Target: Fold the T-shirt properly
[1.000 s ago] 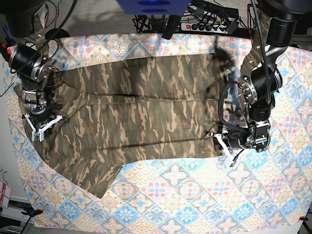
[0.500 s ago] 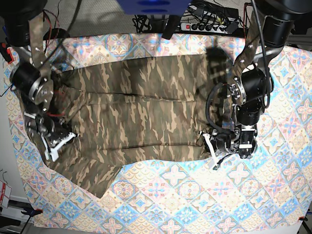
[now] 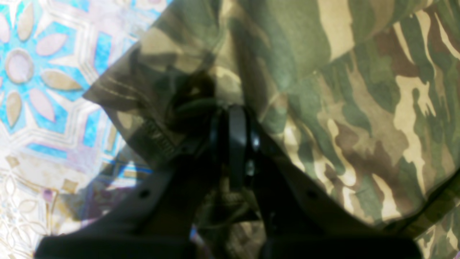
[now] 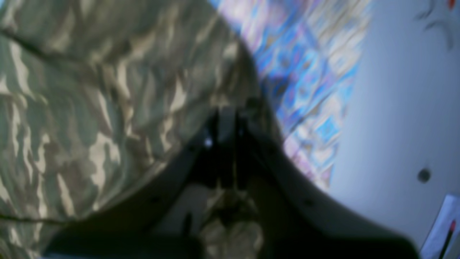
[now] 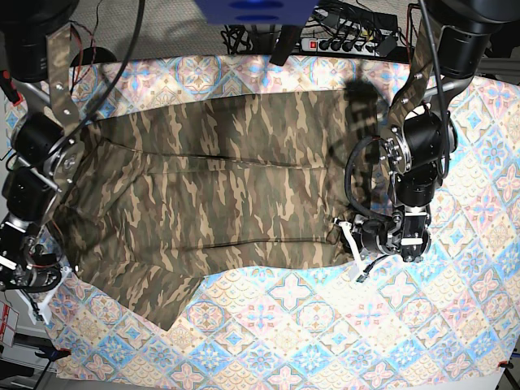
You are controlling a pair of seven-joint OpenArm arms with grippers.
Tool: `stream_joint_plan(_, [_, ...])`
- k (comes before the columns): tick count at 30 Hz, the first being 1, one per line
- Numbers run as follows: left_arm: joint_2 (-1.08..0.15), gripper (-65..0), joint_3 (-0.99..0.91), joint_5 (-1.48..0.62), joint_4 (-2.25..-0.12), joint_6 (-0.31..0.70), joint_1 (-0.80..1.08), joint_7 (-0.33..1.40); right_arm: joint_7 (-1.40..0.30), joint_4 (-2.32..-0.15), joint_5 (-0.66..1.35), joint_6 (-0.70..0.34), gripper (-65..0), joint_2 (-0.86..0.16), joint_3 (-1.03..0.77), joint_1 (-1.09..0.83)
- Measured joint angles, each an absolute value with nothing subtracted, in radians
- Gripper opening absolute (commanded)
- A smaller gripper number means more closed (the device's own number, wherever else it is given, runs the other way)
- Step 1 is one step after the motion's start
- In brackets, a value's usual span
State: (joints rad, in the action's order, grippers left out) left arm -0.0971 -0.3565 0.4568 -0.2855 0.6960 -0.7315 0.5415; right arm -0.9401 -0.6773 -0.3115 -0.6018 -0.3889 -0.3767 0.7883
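- Fingers of the left gripper (image 5: 354, 244) are pinched on the T-shirt (image 5: 227, 195) hem; right gripper (image 5: 32, 284) fingers look shut on nothing, above the cloth, though blurred.
- Since a second ago, the right arm rose and moved toward the tabletop's front-left corner.
- Only the left wrist view shows hem stitching between the fingers.

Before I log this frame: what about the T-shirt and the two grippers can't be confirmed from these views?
- Right wrist view: blurred; T-shirt fabric below the right gripper is unclear.
- Left wrist view: the left gripper hides the pinched hem.
- Base view: neckband and label cannot be found; arms cover both ends of the shirt.
- Base view: the right gripper sits at the frame's left edge above the patterned cloth, too small to read.
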Motion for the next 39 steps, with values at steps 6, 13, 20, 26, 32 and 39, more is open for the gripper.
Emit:
stream_joint_plan(6, [-0.097,-62.7,-0.356,0.457,-0.286,0.693,-0.731,0.542,-0.874,-0.631,-0.333,-0.595,-44.4,-0.430,-0.607,0.729])
stream_joint_plan(13, [-0.097,-62.7,-0.356,0.457,-0.286,0.695,-0.730,0.542,-0.725,-0.558,-0.341,-0.591,-14.1,-0.469,-0.685,0.622])
stream_joint_plan(20, [-0.098,-62.7,-0.356,0.453,-0.287,0.696,-0.723,0.534,-0.493,-0.334,-0.332,-0.595,0.0,-0.532,-0.685,0.605])
stream_joint_plan(26, [-0.099,-62.7,-0.356,0.449,-0.287,0.696,-0.717,0.533,-0.346,-0.158,-0.340,-0.527,0.0,-0.598,-0.759,0.598])
stream_joint_plan(32, [-0.101,-62.8,-0.311,0.444,-0.291,0.696,-0.711,0.522,-0.297,-0.130,-0.340,-0.500,0.0,-0.622,-0.759,0.603])
stream_joint_plan(39, [-0.101,-62.9,-0.274,0.442,-0.293,0.696,-0.712,0.522,-0.295,-0.124,-0.340,-0.503,0.0,-0.603,-0.757,0.601])
